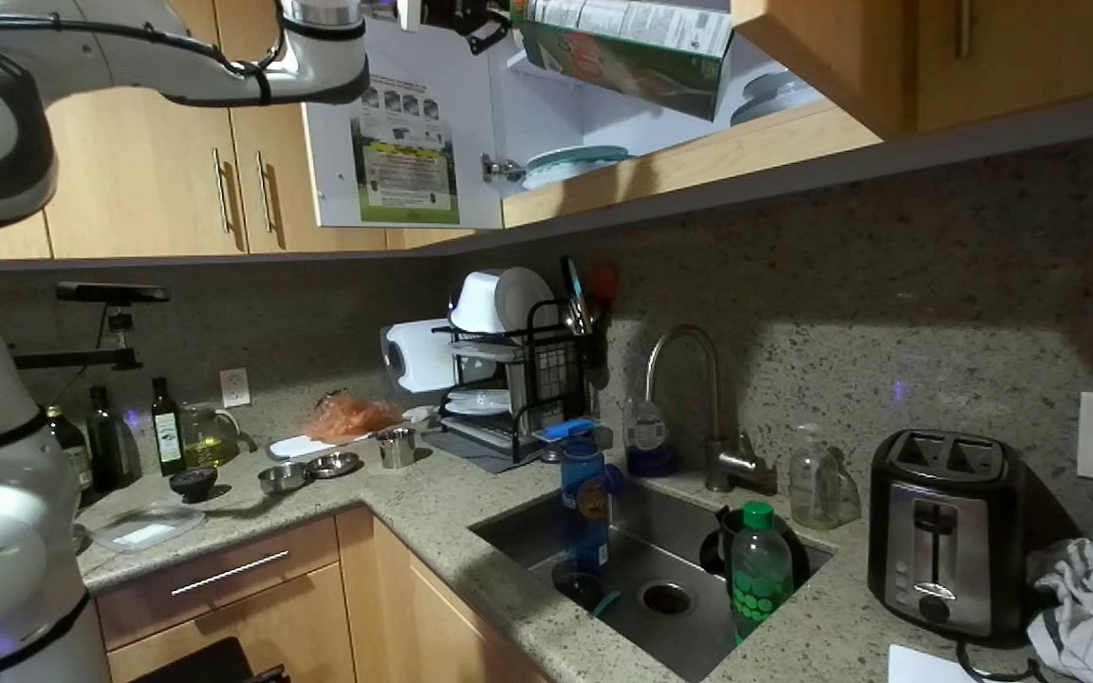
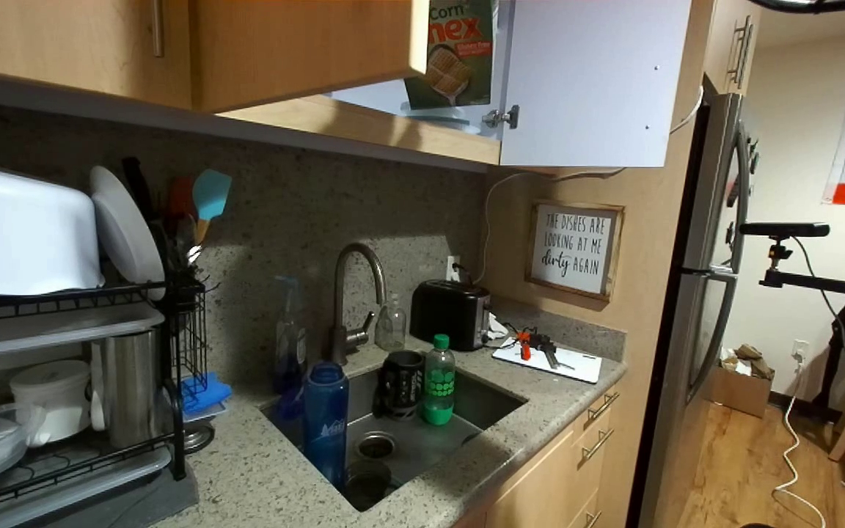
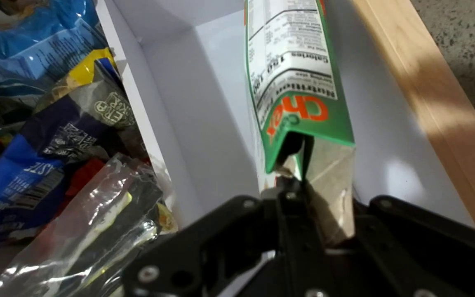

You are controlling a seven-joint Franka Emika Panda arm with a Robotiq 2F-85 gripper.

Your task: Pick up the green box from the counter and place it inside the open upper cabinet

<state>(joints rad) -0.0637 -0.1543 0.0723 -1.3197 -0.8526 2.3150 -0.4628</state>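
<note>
Green cardboard box point(image 1: 615, 59) pinched in my black tool point(image 1: 502, 25), I judge this the placing step: next, settle it inside the light-brown wooden cabinet point(image 1: 698, 173).

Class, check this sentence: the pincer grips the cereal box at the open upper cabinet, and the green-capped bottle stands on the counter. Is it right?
Not quite: the green-capped bottle stands in the sink, not on the counter, as both exterior views show. The rest holds: the pincer grips the cereal box at the open upper cabinet.
</note>
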